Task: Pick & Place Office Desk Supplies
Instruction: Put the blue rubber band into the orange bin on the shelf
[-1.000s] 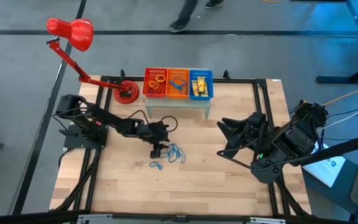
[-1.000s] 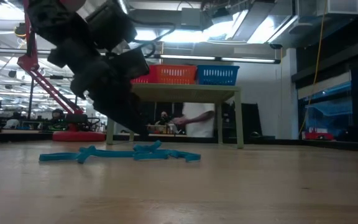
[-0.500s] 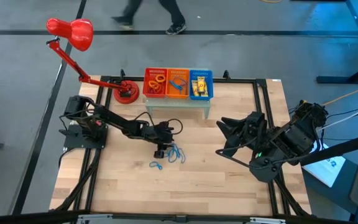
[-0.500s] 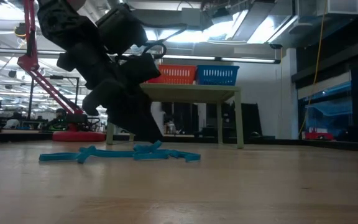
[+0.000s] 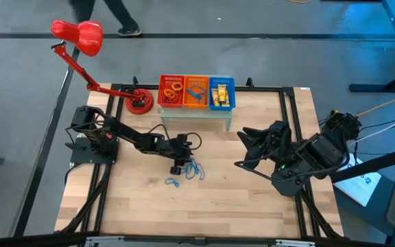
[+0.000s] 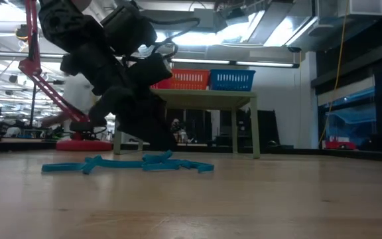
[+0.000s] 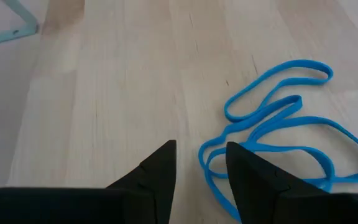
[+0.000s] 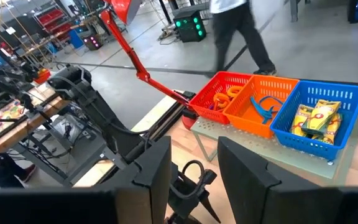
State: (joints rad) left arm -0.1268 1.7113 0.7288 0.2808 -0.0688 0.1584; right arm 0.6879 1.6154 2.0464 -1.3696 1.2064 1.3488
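Observation:
A tangle of blue band loops (image 5: 195,169) (image 7: 278,134) (image 6: 144,164) lies flat on the wooden table, with a smaller blue loop (image 5: 172,182) just to the near side of it. My left gripper (image 5: 177,167) (image 7: 201,152) (image 6: 154,141) is low over the table at the tangle's left end. It is open, and one curve of a loop lies in the gap between its fingertips; whether they touch it I cannot tell. My right gripper (image 5: 242,152) (image 8: 194,149) waits open above the table's right half. Yellow packets (image 8: 316,118) lie in the blue basket.
Red (image 5: 171,92), orange (image 5: 197,92) and blue (image 5: 221,93) mesh baskets stand on a small pale shelf at the table's far edge; they hold orange bands, blue loops and the packets. A red desk lamp (image 5: 77,36) has its base (image 5: 139,103) at the far left. A person walks beyond the table.
My left gripper has moved a little toward the table's right, closing in on the blue loops, and has stayed low over the table. The loops have not moved.

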